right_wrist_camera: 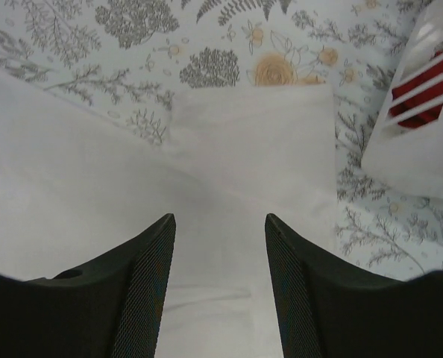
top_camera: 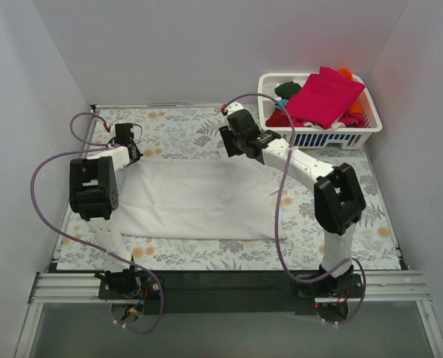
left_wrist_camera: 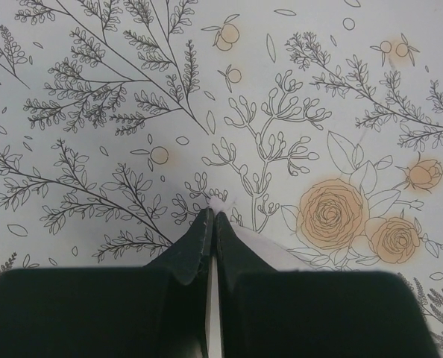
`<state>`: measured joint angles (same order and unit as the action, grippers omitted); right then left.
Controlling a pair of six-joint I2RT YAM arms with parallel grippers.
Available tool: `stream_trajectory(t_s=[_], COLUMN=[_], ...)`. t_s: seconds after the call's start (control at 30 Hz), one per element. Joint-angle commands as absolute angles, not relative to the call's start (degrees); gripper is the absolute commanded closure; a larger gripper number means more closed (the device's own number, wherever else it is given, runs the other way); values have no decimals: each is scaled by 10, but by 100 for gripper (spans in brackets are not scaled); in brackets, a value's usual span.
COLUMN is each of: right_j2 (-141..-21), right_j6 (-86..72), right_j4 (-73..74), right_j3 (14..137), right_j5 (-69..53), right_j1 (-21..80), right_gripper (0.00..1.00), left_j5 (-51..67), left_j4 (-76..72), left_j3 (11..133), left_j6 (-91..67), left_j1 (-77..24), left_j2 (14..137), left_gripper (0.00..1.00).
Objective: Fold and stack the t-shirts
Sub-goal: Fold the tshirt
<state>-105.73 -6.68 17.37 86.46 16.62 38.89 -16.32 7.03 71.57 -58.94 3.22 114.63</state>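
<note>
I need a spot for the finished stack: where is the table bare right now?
Bare floral table: the near strip between the white t-shirt and the near edge, and the far strip between the left gripper and right gripper. Crowded: the far right corner, taken by the basket, and the centre under the shirt.

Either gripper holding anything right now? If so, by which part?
The left gripper is pinched shut on the white t-shirt at its edge, near the far left corner. The right gripper hangs open over the shirt, holding nothing.
</note>
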Motion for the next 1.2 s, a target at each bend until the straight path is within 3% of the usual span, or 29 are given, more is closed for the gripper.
stream_trajectory(t_s=[0.0, 0.37, 1.17], right_j2=[-1141, -1319, -1456], right_j6=[-36, -22, -27], right_j4=[213, 233, 233], right_j3=[956, 1174, 1298], right_j5=[227, 178, 141], right_j1=[374, 317, 289], right_gripper=[53, 52, 47], left_j5=[-148, -165, -166], left_j4=[77, 79, 80], left_j3=[700, 691, 679], left_j6=[-583, -573, -564], left_j1=[34, 52, 78], left_j2=[1115, 1112, 1103], left_gripper=[100, 100, 100])
